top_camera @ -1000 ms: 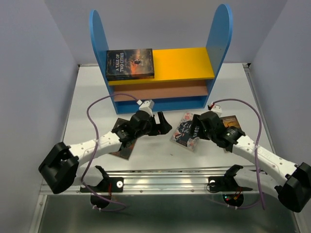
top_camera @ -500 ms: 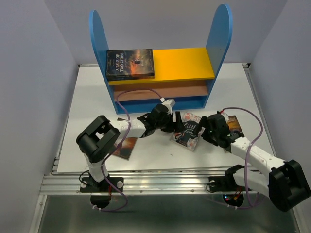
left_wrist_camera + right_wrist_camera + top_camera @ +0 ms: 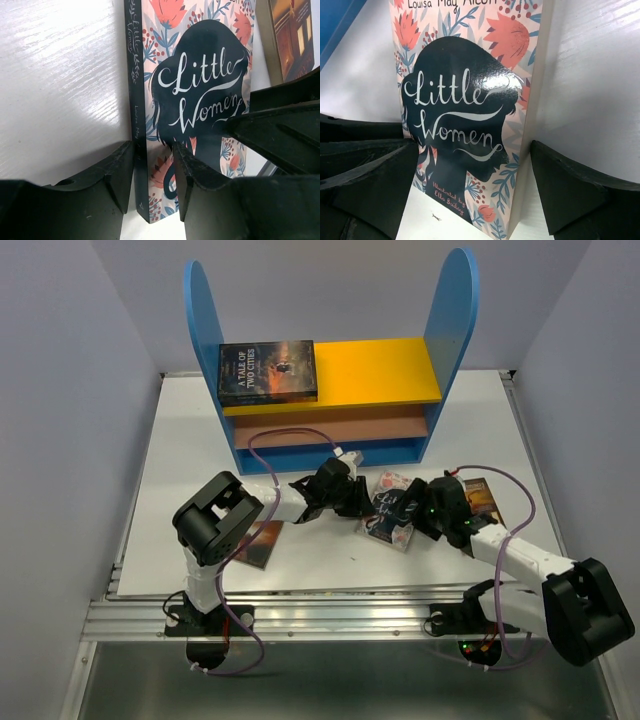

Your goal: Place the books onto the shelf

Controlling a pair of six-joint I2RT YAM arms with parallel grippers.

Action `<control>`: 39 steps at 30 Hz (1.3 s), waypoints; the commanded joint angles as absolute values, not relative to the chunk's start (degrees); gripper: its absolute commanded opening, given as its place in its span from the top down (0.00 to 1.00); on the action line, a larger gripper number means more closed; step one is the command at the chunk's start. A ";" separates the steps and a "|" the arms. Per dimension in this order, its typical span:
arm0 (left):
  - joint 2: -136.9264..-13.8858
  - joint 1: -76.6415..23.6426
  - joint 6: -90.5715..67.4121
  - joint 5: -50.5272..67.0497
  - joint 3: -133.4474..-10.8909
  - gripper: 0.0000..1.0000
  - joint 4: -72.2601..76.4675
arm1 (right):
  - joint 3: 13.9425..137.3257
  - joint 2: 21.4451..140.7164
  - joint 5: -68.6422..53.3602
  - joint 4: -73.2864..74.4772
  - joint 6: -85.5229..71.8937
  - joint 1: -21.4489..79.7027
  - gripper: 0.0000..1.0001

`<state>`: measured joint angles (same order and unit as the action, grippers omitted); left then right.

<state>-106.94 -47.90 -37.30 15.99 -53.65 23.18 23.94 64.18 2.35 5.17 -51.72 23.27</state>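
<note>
The pale floral book "Little Women" point(image 3: 392, 510) point(image 3: 200, 90) point(image 3: 465, 100) sits on the table in front of the shelf point(image 3: 380, 370). My left gripper point(image 3: 365, 502) point(image 3: 152, 150) is half closed around its dark spine edge. One finger is beside the spine, the other is over the cover, and a sliver of gap still shows. My right gripper point(image 3: 418, 516) point(image 3: 474, 150) stands open at the book's opposite end, with one finger over the cover and the other against the page edge. A dark "A Tale of Two Cities" book point(image 3: 267, 372) lies flat on the shelf's yellow top board.
A brown-orange book point(image 3: 258, 543) lies under my left arm near the table's front edge. Another dark book point(image 3: 480, 498) point(image 3: 290, 40) lies just right of the floral one, beside my right gripper. The shelf's blue bottom board point(image 3: 330, 455) is close behind both grippers.
My left arm has swung right, off the brown-orange book and onto the floral book's spine edge, and its jaws have narrowed. My right gripper stays wide open at the floral book.
</note>
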 commanded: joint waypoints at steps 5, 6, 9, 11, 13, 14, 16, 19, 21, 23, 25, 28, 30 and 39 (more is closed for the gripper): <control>-107.31 -48.43 -37.79 16.96 -54.32 0.58 25.84 | 22.93 63.11 -5.78 -3.43 -54.58 22.94 0.21; -107.40 -48.60 -38.23 16.88 -54.32 0.58 25.84 | 23.64 61.97 -6.50 -3.51 -54.06 22.94 0.23; -107.84 -48.87 -38.85 16.79 -54.14 0.59 26.28 | 26.45 60.74 -9.66 -3.17 -52.30 22.94 0.24; -108.10 -48.95 -38.85 16.79 -54.40 0.59 26.19 | 27.51 59.68 -10.72 -2.46 -51.68 22.94 0.26; -108.19 -49.13 -39.11 16.79 -54.58 0.59 26.28 | 28.12 59.07 -10.99 -2.11 -51.33 22.94 0.33; -108.19 -49.13 -39.20 16.79 -54.75 0.59 26.28 | 28.04 58.71 -11.16 -2.11 -51.15 22.94 0.42; -108.19 -49.22 -39.20 16.79 -54.93 0.59 26.28 | 27.95 58.89 -11.34 -1.93 -51.07 22.94 0.48; -108.19 -49.48 -39.37 16.96 -55.11 0.59 26.28 | 27.69 60.64 -12.30 -2.02 -51.24 22.94 0.54; -108.11 -49.66 -39.46 16.96 -55.28 0.59 26.28 | 27.60 61.79 -12.31 -1.85 -51.24 22.94 0.61; -107.93 -49.83 -39.64 16.88 -55.20 0.59 26.19 | 27.77 63.45 -12.30 -1.85 -50.72 22.94 0.71; -107.58 -49.75 -39.81 17.05 -55.02 0.59 26.28 | 28.21 63.90 -12.04 -0.54 -49.92 22.94 0.95; -106.00 -49.75 -39.81 17.14 -54.76 0.46 26.19 | 29.70 62.41 -8.80 2.98 -49.31 22.94 0.99; -104.33 -49.48 -39.47 17.58 -54.41 0.24 26.19 | 29.97 59.43 -7.21 4.22 -48.17 22.94 0.99; -96.69 -47.20 -40.78 25.64 -47.65 0.01 32.77 | 32.52 50.55 -13.44 6.50 -44.22 22.94 0.99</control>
<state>-102.43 -48.31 -40.10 19.38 -51.00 26.61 27.46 54.35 -8.12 10.02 -46.65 22.55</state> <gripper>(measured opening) 0.986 0.253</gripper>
